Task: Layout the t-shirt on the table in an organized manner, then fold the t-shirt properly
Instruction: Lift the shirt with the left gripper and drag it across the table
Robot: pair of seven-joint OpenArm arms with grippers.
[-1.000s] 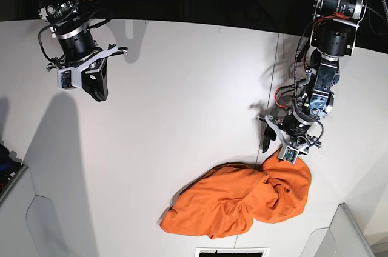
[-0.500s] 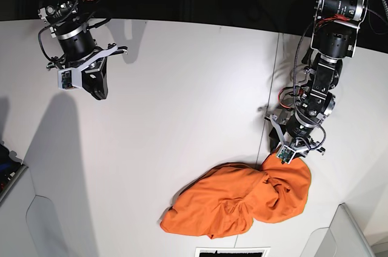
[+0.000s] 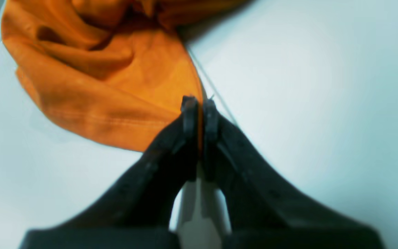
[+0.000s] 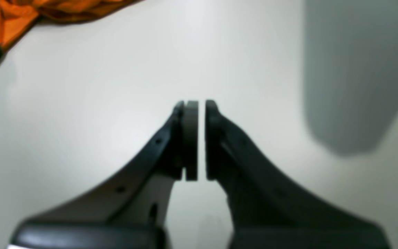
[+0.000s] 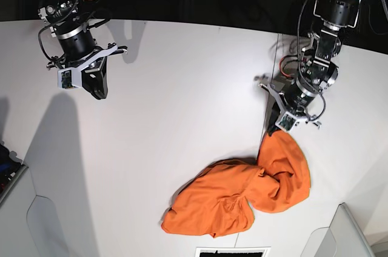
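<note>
Shirt (image 5: 242, 199) lies crumpled at the 5 o'clock area of the table (image 5: 182, 87) in the base view, its bulk trailing from the lifted edge toward 7 o'clock. Long axis of the heap runs roughly from 1 o'clock to 7 o'clock.

Left gripper (image 5: 280, 131) sits at the 1 o'clock end of the heap, at its top edge. Its jaws are pressed together on a hem edge of the shirt; in the left wrist view a thin strip of orange cloth shows between the fingertips (image 3: 189, 107), and the rest of the shirt (image 3: 98, 79) spreads away toward 10 o'clock from the gripper (image 3: 199, 105).

Right gripper (image 5: 91, 84) hangs over bare table at the 10 o'clock area, well apart from the shirt. Its jaws stand nearly together with a narrow gap and nothing between them, as seen at the gripper (image 4: 197, 103) in the right wrist view; the shirt (image 4: 29, 10) appears only at that view's 11 o'clock corner.

Left arm is clearly the nearer one. Judged next step: drawing the pinched edge away from the heap, toward 12 o'clock, to unroll the cloth; the thin pinch may slip.
</note>
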